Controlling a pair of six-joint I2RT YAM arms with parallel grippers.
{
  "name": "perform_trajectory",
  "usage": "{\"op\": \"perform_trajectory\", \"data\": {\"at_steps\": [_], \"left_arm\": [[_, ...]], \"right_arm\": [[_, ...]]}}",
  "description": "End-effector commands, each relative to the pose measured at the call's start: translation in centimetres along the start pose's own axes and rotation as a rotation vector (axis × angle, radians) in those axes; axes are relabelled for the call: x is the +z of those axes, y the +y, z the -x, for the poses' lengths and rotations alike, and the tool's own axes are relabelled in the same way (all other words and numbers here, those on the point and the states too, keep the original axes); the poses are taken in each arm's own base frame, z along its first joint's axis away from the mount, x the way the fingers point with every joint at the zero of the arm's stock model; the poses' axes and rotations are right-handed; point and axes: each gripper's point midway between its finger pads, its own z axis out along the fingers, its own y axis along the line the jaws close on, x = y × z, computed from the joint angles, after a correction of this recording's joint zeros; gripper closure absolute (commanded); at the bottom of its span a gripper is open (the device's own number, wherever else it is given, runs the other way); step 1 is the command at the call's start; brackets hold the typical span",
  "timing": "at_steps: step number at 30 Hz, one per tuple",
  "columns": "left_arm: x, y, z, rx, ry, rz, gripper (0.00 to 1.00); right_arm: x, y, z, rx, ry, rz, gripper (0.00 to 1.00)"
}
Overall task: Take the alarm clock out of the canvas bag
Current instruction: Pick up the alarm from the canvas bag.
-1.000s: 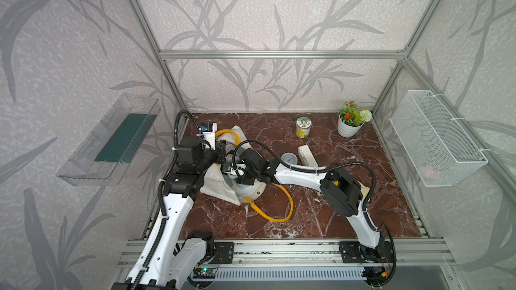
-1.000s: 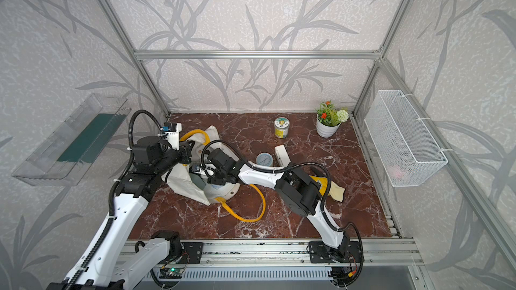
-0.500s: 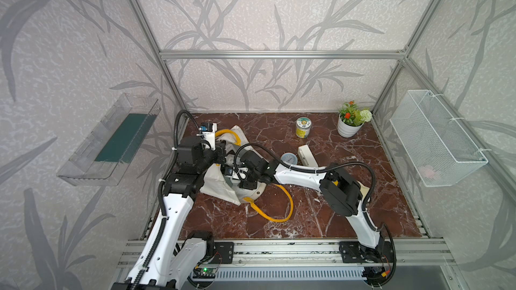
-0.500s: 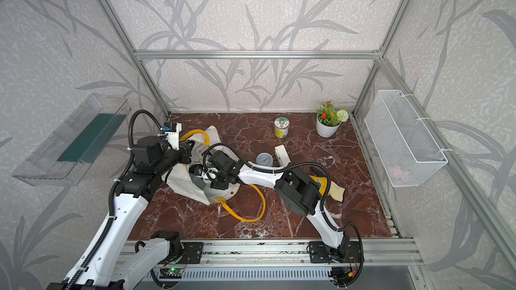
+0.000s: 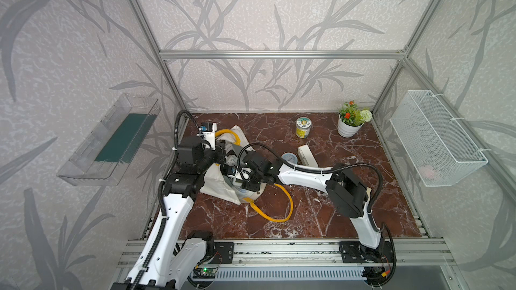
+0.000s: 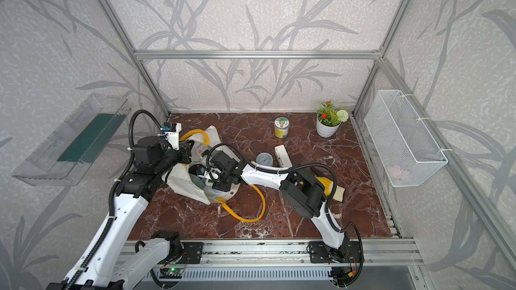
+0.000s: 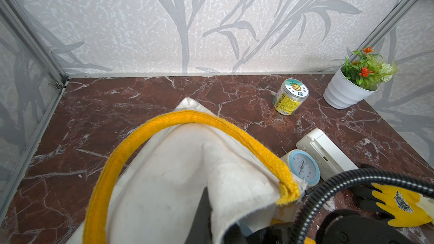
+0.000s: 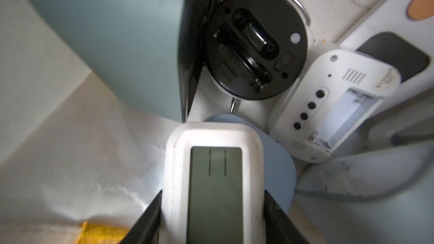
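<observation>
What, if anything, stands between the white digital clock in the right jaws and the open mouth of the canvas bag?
Nothing visible does. The right gripper is shut on the white digital clock inside the canvas bag; the other clocks lie deeper, and the left gripper pinches the rim.

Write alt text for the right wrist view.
A white digital alarm clock with a blank grey screen sits clamped between two black fingers inside the canvas bag. Beyond it lie a round black-backed clock and a white button-backed clock, both with open battery bays.

Matt woven canvas bag (image 7: 169,172), glossy marble-look tabletop (image 7: 105,104)
</observation>
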Motion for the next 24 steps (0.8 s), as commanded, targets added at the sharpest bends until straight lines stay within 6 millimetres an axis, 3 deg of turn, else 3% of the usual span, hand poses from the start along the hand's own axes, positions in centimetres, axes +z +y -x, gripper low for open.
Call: {"op": "perform_trajectory", "data": {"at_steps": [1,9,10,20,24], "left_arm": [[-1.8,-0.2,3.6,0.04,-0.117,0.02,1.0],[-1.9,0.3,3.3,0.037,-0.108,0.047,1.0],[-1.9,0.4,3.3,0.038,-0.108,0.052,1.0],[-2.0,1.0,2.7,0.037,-0.095,0.085,1.0],[-2.1,1.1,2.6,0.04,-0.094,0.095,1.0]], "right_arm": [[-3.7,0.3,1.9,0.038,-0.049,-0.001,0.62],[-7.2,0.7,2.5,0.07,-0.075,-0.006,0.62],[-7.9,-0.7,2.0,0.095,-0.081,-0.027,0.62],[-14.3,-0.6,3.1,0.136,-0.221,-0.022,0.62],[-16.6,-1.4,2.5,0.185,-0.275,-0.033,0.62]]}}
